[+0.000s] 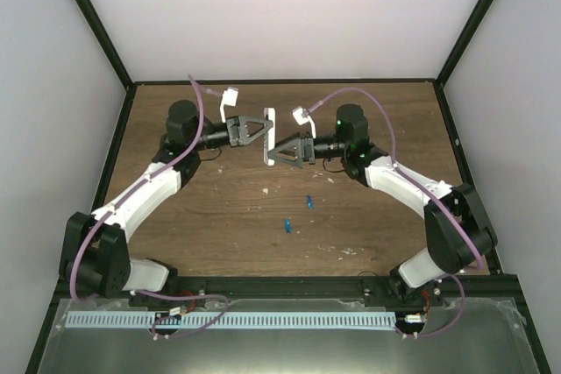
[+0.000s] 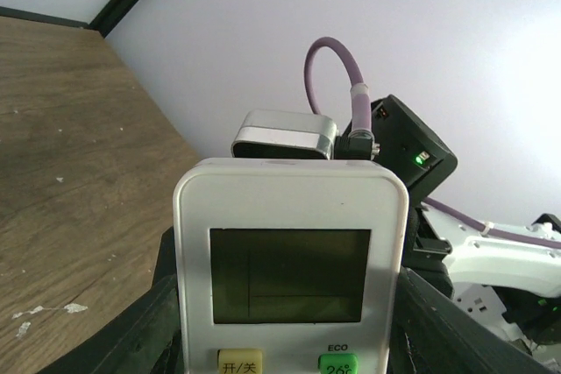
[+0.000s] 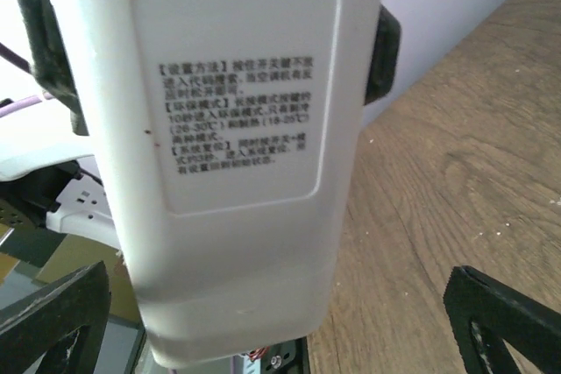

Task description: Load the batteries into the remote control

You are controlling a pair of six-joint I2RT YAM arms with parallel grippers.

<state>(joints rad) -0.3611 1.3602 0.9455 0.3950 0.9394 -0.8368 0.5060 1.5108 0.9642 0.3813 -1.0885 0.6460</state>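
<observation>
The white remote control (image 1: 270, 122) is held above the back middle of the table. My left gripper (image 1: 261, 130) is shut on its sides; the left wrist view shows its face (image 2: 289, 208) with the dark display, a yellow button and a green button between my black fingers (image 2: 105, 339). My right gripper (image 1: 274, 152) is open, its fingers (image 3: 57, 313) spread wide on either side of the remote's lower end without touching it. That view shows the remote's back (image 3: 237, 102) with a printed label. Two blue batteries (image 1: 308, 201) (image 1: 287, 226) lie on the table nearer the front.
The wooden table (image 1: 219, 216) is walled by white panels and a black frame. Small white flecks (image 1: 267, 188) lie near the batteries. Purple cables (image 1: 203, 111) loop off both wrists. A metal rail (image 1: 263, 286) runs along the front edge.
</observation>
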